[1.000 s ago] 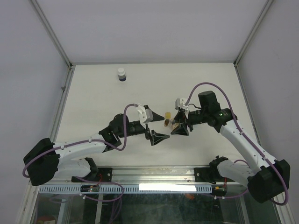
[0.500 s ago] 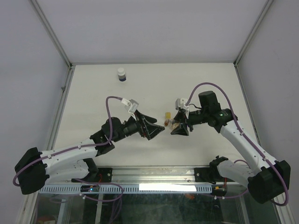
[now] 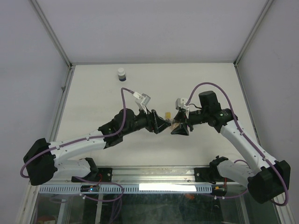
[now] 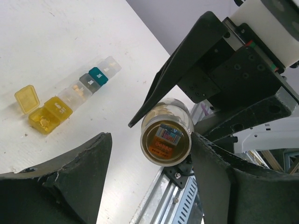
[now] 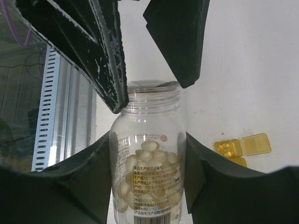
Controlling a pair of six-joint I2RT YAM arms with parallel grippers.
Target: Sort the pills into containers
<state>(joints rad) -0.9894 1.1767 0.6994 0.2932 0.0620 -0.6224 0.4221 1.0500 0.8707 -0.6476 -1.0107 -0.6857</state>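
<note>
Right wrist view has the right gripper [image 5: 147,154] clamped around the pill bottle [image 5: 147,196] near the containers [image 4: 70,95] on the worktop [image 4: 56,37], while the left gripper [image 4: 150,137] straddles its neck with jaws apart; opening it seems in hand, needing a square pinch next.

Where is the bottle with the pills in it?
In the top view, the pill bottle is over the middle of the table, held by the right pincer, with the left pincer open around its top.

Bright, even light casts faint soft shadows on the white table [image 3: 93,98]; focus mostly sharp.
</note>
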